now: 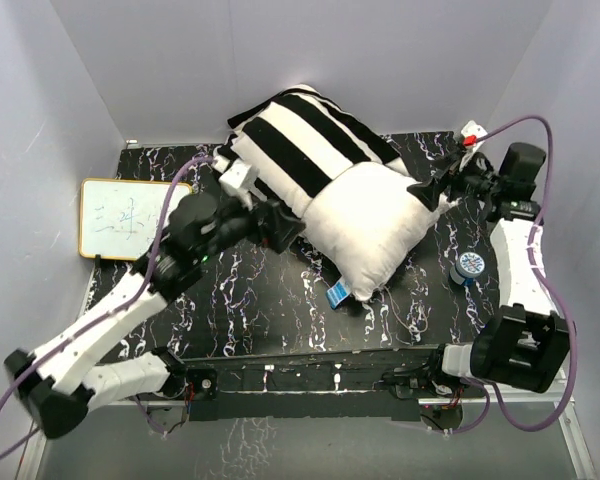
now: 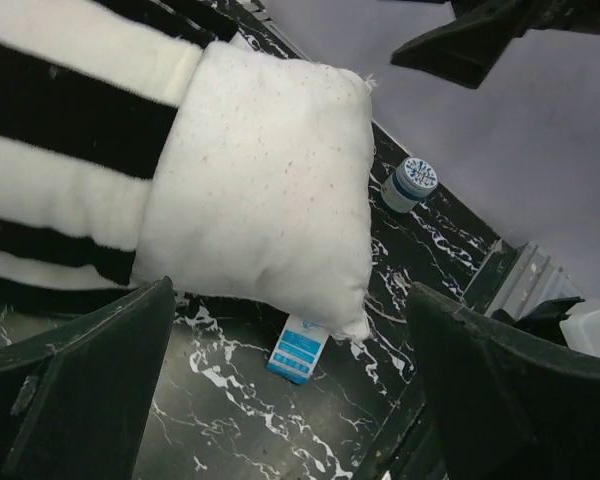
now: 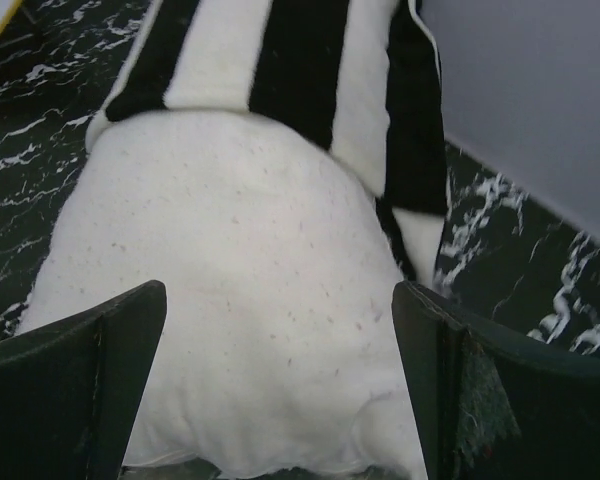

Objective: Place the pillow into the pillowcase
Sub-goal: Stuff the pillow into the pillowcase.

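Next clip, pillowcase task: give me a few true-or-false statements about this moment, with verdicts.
1. The pillow is fully inside the pillowcase. False: its near part sticks out bare.
2. The left gripper is open and holds nothing. True.
3. The right gripper is clamped on the pillowcase. False: it is open, by the pillow's bare end.
4. A whiteboard lies at the left side of the table. True.
5. The small blue-and-white roll sits on the pillow. False: it is on the table beside the right arm.
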Motion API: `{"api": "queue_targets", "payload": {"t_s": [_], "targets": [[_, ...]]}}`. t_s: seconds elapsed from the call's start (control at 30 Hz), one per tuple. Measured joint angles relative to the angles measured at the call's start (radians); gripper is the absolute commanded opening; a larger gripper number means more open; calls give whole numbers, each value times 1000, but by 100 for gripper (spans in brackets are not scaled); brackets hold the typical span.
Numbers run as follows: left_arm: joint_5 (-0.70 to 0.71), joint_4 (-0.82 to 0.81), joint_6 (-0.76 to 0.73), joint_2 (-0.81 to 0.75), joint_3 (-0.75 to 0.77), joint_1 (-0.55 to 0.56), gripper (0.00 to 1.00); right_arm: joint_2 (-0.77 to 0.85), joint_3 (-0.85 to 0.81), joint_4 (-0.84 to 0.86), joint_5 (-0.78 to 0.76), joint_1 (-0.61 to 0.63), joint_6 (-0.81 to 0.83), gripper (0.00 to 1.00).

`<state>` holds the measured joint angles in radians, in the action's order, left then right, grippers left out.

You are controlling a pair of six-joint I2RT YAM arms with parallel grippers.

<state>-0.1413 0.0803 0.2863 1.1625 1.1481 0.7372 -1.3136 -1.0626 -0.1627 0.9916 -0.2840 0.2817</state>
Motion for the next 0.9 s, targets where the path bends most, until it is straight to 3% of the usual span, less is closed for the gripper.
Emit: {"api": "queue_targets", "payload": {"t_s": [0.1, 0.17, 0.27, 0.37, 0.57, 0.63, 0.67, 0.77, 0.8, 0.9], "targets": [[14, -125, 89, -158, -227, -34, 97, 11, -143, -156, 150, 6, 252, 99], [-5, -205, 169, -128, -340, -76, 97, 14, -163, -253, 227, 44, 420, 99], [-63, -354, 340, 50, -522, -174, 97, -10, -162, -396, 231, 215, 612, 99], [-85, -432, 475, 228, -634, -245, 97, -40, -121, -396, 109, 425, 653, 99], [-101, -658, 605, 370, -604, -251, 97, -79, -2, -211, -294, 662, 610, 97], [-96, -700, 628, 407, -604, -251, 97, -114, 51, -114, -443, 689, 601, 85], [-92, -718, 637, 426, -605, -251, 97, -137, 77, -67, -507, 693, 600, 72], [-86, -763, 656, 451, -608, -251, 97, -211, 98, 32, -631, 688, 581, 18], [-85, -773, 655, 451, -610, -251, 97, -232, 87, 47, -649, 680, 558, 9], [-81, -795, 636, 442, -626, -251, 97, -267, -10, 16, -651, 642, 450, 8]]}}
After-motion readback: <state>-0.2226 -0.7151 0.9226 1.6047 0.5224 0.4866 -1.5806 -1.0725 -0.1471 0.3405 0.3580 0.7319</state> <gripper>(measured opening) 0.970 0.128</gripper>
